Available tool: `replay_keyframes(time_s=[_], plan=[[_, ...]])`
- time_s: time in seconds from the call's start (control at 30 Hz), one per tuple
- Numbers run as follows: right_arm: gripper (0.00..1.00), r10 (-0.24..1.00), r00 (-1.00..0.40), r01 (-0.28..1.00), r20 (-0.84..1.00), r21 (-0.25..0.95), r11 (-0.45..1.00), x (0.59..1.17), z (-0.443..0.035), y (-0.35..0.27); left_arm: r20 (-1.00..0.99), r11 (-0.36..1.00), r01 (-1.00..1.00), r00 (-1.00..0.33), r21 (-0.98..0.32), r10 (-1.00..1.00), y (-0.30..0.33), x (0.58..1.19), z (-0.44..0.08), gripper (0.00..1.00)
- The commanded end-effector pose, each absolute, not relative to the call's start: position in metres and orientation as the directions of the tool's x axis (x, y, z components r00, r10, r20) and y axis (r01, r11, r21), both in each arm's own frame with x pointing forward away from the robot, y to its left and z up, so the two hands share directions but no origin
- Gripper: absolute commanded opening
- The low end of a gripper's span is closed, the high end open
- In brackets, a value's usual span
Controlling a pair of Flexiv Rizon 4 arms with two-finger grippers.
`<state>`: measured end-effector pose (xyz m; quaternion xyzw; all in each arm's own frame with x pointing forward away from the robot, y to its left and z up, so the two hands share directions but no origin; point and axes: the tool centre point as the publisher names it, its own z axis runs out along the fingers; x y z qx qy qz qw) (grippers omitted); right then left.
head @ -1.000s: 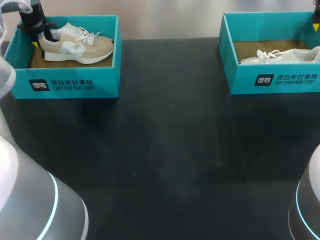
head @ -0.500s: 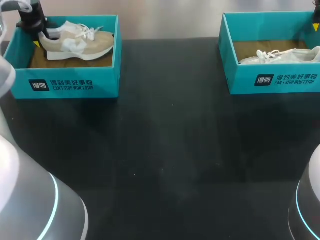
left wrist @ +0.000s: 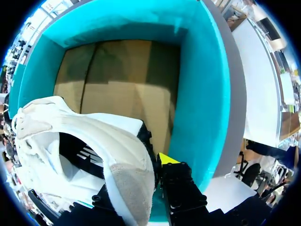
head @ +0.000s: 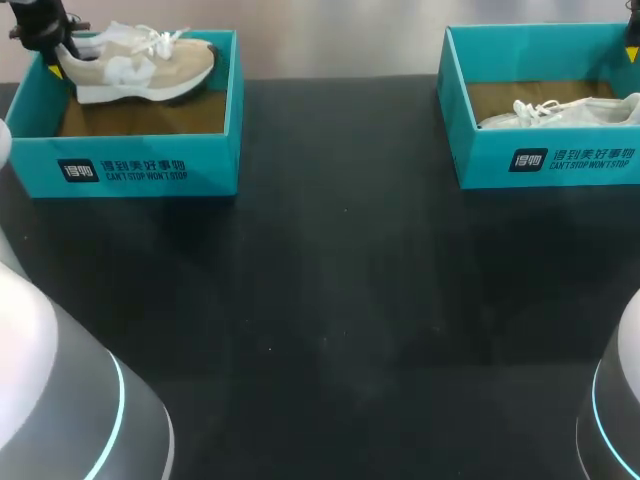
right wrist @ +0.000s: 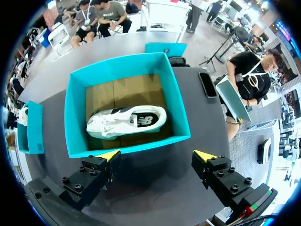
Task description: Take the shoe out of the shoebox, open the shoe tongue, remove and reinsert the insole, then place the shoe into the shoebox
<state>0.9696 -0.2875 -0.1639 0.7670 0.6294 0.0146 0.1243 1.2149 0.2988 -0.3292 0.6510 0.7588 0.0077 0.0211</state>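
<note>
Left gripper (head: 60,60) is clamping the beige sneaker (head: 140,62) by its heel collar, holding it clear of the left shoebox (head: 130,160) floor, likely for carrying out. Right gripper (right wrist: 157,157) is hovering, jaws spread wide, above the white sneaker (right wrist: 127,121) lying in the right shoebox (right wrist: 131,147).

Our left arm (head: 60,400) comes in at the lower left corner as a broad pale link with a glowing blue ring. Its dark wrist sits at the far left corner of the counter. Our left claw (head: 60,62) is clamped on the heel of the shoe (head: 140,62). In the left wrist view one yellow-tipped finger (left wrist: 165,159) presses against the outside of the heel, and the other is hidden by the shoe. Our right arm (head: 615,400) enters at the lower right, also ringed in blue. Our right claw (right wrist: 157,155) hangs high, looking straight down, its two fingers spread wide with nothing between them.
</note>
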Motion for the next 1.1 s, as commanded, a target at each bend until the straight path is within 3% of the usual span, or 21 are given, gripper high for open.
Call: replay_keyframes(time_s=[0.03, 0.43, 1.1], plan=[[1.00, 0.969, 0.208, 0.961, -0.135, 0.210, -0.178, 0.969, -0.164, -0.287, -0.031, 0.144, 0.988, -0.143, 0.060, 0.989, 0.298, 1.204, -0.296, 0.00], [1.00, 0.969, 0.208, 0.961, -0.135, 0.210, -0.178, 0.969, -0.164, -0.287, 0.047, 0.105, 0.987, -0.112, 0.119, 0.993, 0.296, 1.176, -0.223, 0.00], [1.00, 0.969, 0.208, 0.961, -0.135, 0.210, -0.178, 0.969, -0.164, -0.287, 0.082, 0.118, 0.981, -0.132, 0.151, 0.988, 0.271, 1.040, -0.146, 0.00]])
